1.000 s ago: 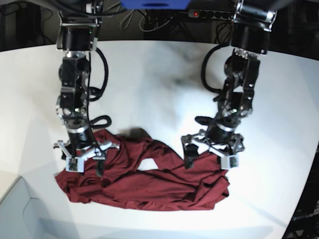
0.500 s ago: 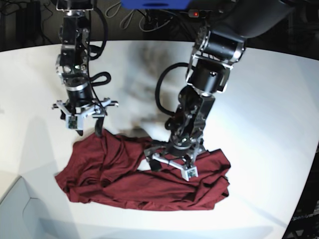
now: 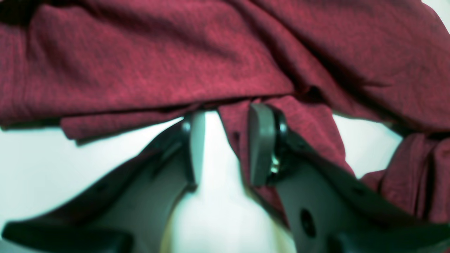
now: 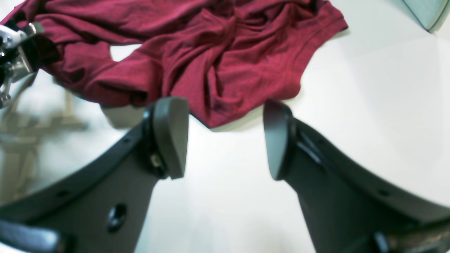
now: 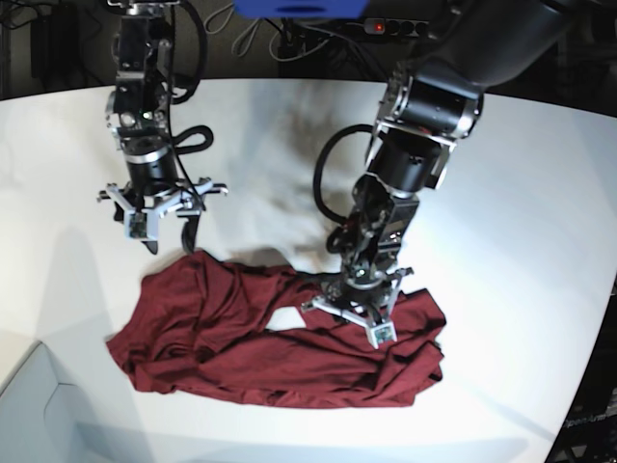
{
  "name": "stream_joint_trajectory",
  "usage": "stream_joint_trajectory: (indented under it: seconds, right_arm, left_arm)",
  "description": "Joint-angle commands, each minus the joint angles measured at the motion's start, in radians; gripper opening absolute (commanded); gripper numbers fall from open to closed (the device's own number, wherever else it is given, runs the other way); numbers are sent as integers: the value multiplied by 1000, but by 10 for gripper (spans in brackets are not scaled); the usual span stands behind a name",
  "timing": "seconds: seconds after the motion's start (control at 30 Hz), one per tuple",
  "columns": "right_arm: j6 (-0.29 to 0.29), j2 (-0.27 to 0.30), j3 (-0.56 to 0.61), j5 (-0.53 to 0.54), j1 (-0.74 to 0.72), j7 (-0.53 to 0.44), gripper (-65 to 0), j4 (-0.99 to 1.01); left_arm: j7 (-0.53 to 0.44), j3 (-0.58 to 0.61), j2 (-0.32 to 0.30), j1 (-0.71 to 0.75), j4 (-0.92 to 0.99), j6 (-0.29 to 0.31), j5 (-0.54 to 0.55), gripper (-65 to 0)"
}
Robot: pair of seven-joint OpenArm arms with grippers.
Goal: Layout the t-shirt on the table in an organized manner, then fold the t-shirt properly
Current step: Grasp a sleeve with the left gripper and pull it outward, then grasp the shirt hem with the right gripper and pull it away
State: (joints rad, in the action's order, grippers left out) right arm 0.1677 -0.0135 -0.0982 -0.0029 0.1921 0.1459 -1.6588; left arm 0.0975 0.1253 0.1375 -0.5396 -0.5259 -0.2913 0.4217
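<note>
On the left of the base view: right gripper (image 5: 171, 241) partly open, holding nothing, hanging over the bare white table (image 5: 77, 193) just past the top corner of the cloth. Keep it there, ready to help.

In the middle: dark red t-shirt (image 5: 241, 347) lying in a wrinkly heap near the front edge of the table, not laid flat yet.

On the right: left gripper (image 3: 225, 144) down on the heap, jaws half closed around a small fold, with a gap on one side, so not pinching yet. Squeeze all the way, take only one layer, then lift slowly and pull outward.
</note>
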Motion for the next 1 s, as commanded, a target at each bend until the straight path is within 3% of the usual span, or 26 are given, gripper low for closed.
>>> stream_joint_trajectory:
  seconds: [0.0,0.1,0.2,0.33,0.5,0.67,0.8,0.97]
  right_arm:
    - [5,5,-2,5,-10,-29,-311,-22]
    - [5,4,-2,7,-9,-29,-311,-22]
    - [5,4,-2,7,-9,-29,-311,-24]
    - [5,4,-2,8,16,-29,-311,-67]
    - [6,2,2,8,25,-29,-311,-85]
    - [6,-1,4,8,34,-29,-311,-86]
    - [8,-3,4,8,54,-29,-311,-106]
    - [8,-26,5,10,82,-29,-311,-111]
  left_arm:
    - [163,-2,-5,29,11,-19,47,-451]
    - [222,-2,-34,51,-26,-19,47,-479]
    - [259,-2,-40,103,-92,-19,47,-650]
    - [359,-9,-111,204,-256,-19,53,-650]
    - [413,-31,-223,367,-526,-21,56,-648]
    - [502,-264,-293,553,-776,-13,56,-648]
    - [565,-530,-293,694,-945,-10,56,-648]
    - [580,-757,-286,795,-1049,-9,59,-648]
